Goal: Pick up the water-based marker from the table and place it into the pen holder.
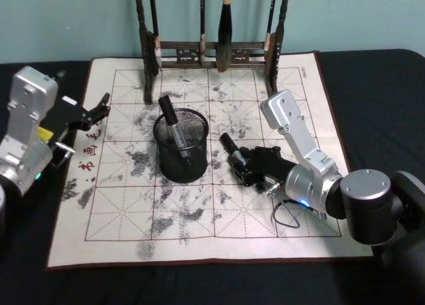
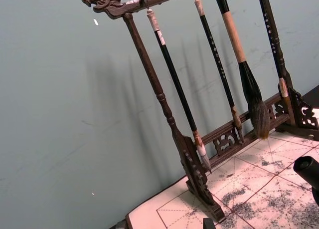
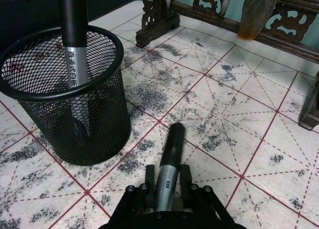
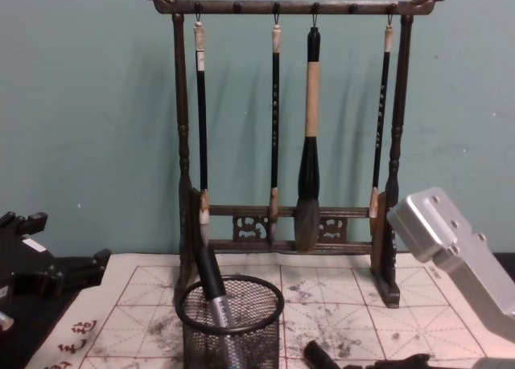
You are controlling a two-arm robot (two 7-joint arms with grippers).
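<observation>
The right gripper is down low over the calligraphy mat, just to the right of the pen holder. Its two fingers are on either side of the lower barrel of a marker. The marker's dark cap end sticks out past the fingertips and points away from the robot, toward the back of the mat.

From the right wrist camera this is plain. The gripper has a finger just off each side of the grey barrel of the marker. The marker lies nearly flat and close to the mat. I can't make out whether it touches the paper. It is beside the pen holder, not in it and not touching it.

A second marker already stands inside the mesh cup. It leans so that its black top rises above the rim on the far left side. From the chest camera this second marker slants up out of the pen holder, and the tip of the other marker shows low to the right of the cup.

The left gripper hangs over the mat's left edge, well apart from the cup. Its fingers are spread and have nothing between them.

A dark wooden brush rack stands at the back of the mat with brushes hanging from it. The mat lies on a black table.
</observation>
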